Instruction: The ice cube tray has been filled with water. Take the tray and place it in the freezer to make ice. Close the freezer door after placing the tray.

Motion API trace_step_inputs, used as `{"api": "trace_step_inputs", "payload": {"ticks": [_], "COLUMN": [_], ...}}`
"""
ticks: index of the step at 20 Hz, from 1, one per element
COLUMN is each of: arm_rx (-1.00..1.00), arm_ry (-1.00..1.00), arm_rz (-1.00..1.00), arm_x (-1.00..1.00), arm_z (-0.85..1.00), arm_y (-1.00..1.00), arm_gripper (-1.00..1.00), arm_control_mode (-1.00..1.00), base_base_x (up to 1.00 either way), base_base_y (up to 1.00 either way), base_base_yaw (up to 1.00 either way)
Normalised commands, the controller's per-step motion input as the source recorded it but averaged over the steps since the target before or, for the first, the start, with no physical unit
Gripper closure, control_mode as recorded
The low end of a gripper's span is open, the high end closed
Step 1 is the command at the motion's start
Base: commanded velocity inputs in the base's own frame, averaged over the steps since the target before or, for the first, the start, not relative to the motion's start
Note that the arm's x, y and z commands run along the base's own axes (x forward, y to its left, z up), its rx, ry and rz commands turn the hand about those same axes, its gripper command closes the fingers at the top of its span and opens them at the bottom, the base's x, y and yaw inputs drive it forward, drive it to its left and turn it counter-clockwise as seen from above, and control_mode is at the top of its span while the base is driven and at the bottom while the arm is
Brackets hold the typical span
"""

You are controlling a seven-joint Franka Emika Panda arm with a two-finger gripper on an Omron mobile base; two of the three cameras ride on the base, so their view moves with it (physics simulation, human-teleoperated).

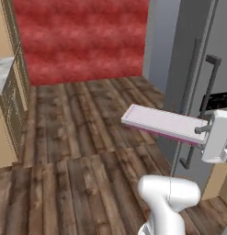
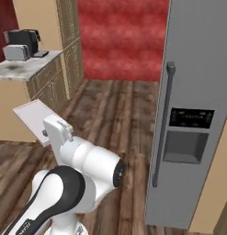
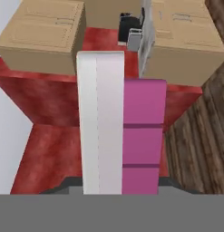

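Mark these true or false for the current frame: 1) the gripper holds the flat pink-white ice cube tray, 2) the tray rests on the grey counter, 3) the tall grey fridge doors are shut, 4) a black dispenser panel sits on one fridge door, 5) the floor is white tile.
1) The gripper is shut on the flat pale pink-white ice cube tray with a magenta edge. True.
2) The tray rests on the grey counter. False: it is held in the air over the wood floor, apart from the mottled grey counter.
3) The tall grey fridge doors are shut. True.
4) A black dispenser panel sits on one fridge door. True.
5) The floor is white tile. False: it is dark wood planks.
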Motion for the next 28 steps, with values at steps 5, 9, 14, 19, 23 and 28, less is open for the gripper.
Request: {"api": "trace_step_inputs", "payload": {"ticks": [5, 9, 14, 19, 23, 28], "arm_rx": [0.0, 0.0, 0.0, 0.0, 0.0, 0.0], "arm_ry": [0.0, 0.0, 0.0, 0.0, 0.0, 0.0], "arm_rz": [0.0, 0.0, 0.0, 0.0, 0.0, 0.0], "arm_x": [0.0, 0.0, 0.0, 0.0, 0.0, 0.0], "arm_z": [0.0, 0.0, 0.0, 0.0, 0.0, 0.0], "arm_y": [0.0, 0.0, 0.0, 0.0, 0.0, 0.0], "arm_gripper": [1.0, 1.0, 1.0, 1.0, 1.0, 1.0], "arm_control_mode": [1.0, 1.0, 1.0, 1.0, 1.0, 1.0], "base_base_x": [0.0, 0.0, 0.0, -0.01, -0.04, 0.0], "base_base_y": [0.0, 0.04, 0.24, 0.45, 0.65, 0.78], "base_base_yaw": [-0.5, -0.49, -0.48, -0.45, -0.38, -0.28]}}
